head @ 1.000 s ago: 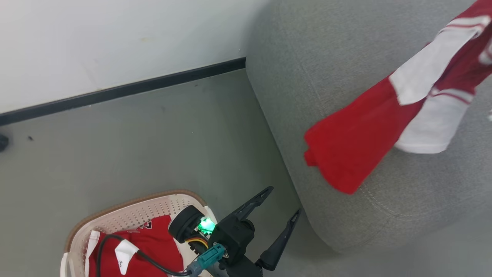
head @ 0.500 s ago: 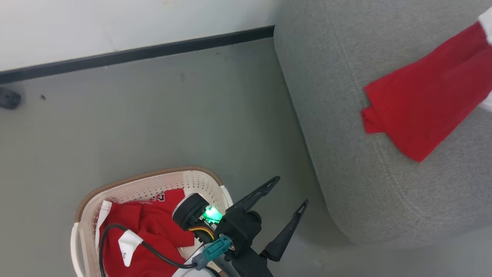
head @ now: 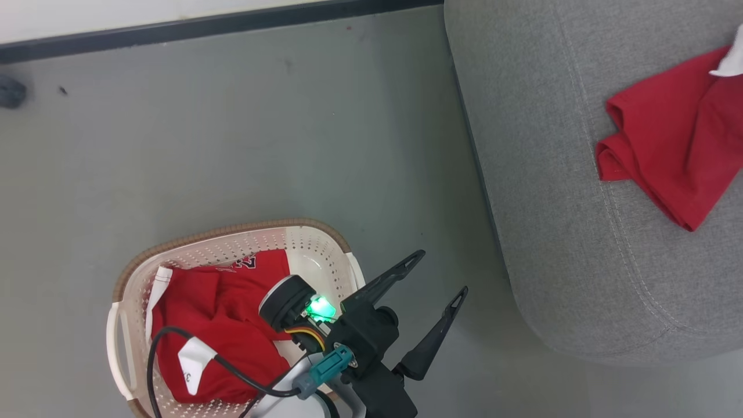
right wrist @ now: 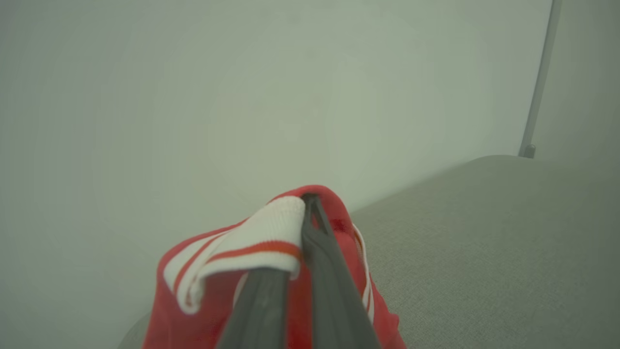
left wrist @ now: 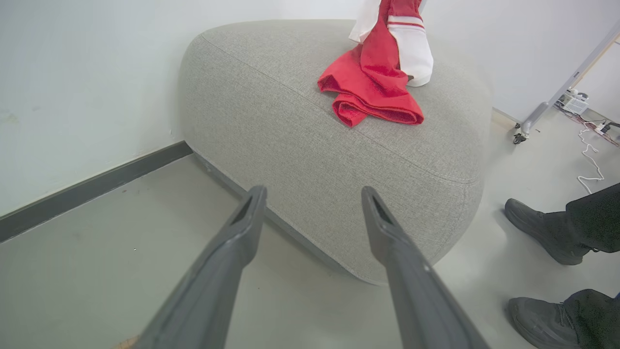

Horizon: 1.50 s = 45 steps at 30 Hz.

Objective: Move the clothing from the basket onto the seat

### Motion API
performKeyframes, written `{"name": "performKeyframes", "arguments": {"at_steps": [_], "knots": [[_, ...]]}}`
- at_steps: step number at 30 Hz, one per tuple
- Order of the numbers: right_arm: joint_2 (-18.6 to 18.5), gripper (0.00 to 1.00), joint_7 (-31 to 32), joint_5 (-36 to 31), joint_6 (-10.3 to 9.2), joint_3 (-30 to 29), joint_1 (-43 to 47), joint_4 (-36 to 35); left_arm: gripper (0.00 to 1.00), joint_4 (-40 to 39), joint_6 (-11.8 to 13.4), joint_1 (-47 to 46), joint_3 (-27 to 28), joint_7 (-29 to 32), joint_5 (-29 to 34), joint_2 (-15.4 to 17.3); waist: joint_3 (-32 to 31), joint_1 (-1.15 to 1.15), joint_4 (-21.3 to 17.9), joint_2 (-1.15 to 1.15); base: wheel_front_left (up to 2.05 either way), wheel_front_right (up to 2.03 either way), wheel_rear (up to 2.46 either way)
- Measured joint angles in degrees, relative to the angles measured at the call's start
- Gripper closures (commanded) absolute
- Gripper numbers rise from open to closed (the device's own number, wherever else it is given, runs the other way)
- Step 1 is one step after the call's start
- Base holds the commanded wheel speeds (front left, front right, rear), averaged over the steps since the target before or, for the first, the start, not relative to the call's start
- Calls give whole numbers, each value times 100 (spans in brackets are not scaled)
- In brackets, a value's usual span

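The cream-white basket (head: 232,229) with a brown rim stands on the floor at the lower left, holding red clothing (head: 220,325) with white patches. My left gripper (head: 441,273) hovers open and empty just right of the basket, pointing towards the grey seat (head: 551,174). In the left wrist view that gripper (left wrist: 314,191) faces the seat (left wrist: 290,131). A red-and-white garment (left wrist: 373,82) hangs down with its lower folds bunched on the cushion, and also appears in the head view (head: 673,145). My right gripper (right wrist: 308,198) is shut on its white striped cuff above the seat (right wrist: 484,232).
A person's black shoes (left wrist: 537,230) stand on the floor right of the seat. A wheeled stand leg (left wrist: 533,116) and white cables (left wrist: 588,160) lie beyond. A dark baseboard (head: 203,26) runs along the wall, with a small dark object (head: 10,92) at the far left.
The head camera has tilted down, shifting the whole picture. The garment, hanging spread out before, has come down and its red end now lies folded on the seat.
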Motion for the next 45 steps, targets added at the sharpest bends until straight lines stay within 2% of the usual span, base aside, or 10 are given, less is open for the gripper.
{"name": "performKeyframes", "arguments": {"at_steps": [13, 14, 15, 24, 30, 45], "knots": [[452, 100, 0, 252, 168, -108, 198, 775, 0, 148, -46, -124, -20, -2, 0, -9, 119, -1, -27, 0, 0, 0, 0], [479, 35, 0, 274, 169, -110, 198, 829, 0, 169, -46, -156, -24, -4, 0, -10, 116, -1, -28, 0, 0, 0, 0], [497, 0, 0, 299, 177, -109, 198, 872, 0, 188, -46, -180, -24, -8, 0, -14, 111, -1, -29, 0, 0, 0, 0], [500, 0, 0, 314, 270, -114, 208, 1040, 0, 459, -94, -199, -48, -162, -1, -104, -76, -1, 7, 0, 0, 0, 0], [545, 0, 0, 274, 326, -101, 526, 1073, 0, 634, -96, -193, -62, -313, -12, -144, -306, -1, 49, 0, 0, 0, 0], [1072, 0, 1, 132, 424, -59, 1669, 750, 0, 993, -70, 131, -29, -667, -268, -237, -1085, -2, 175, 0, 0, 0, 0]]}}
